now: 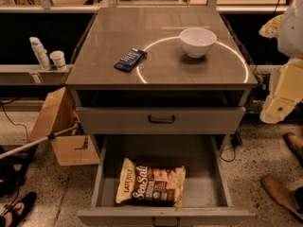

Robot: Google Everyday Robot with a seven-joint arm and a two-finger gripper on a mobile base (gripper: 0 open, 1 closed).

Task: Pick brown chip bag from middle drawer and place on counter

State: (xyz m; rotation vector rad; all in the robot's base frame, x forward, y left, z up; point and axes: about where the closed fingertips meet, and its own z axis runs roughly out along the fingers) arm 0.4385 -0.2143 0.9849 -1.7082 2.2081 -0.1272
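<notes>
— Where was the gripper?

— Your gripper (278,107) hung at the far right of the view, just past the right edge of the counter (142,27), about level with the front part of the counter top. You couldn't tell from there whether it was spread or clamped.

— And the bag?

— Below the gripper and well to its left. The bag (151,183) lay flat on the floor of the pulled-out drawer (161,150), toward the front, lettering up. Above and left of the gripper, you had a white bowl (197,41) on the counter, sitting on the white circle (239,56), and a dark blue packet (129,59) farther left.
</notes>
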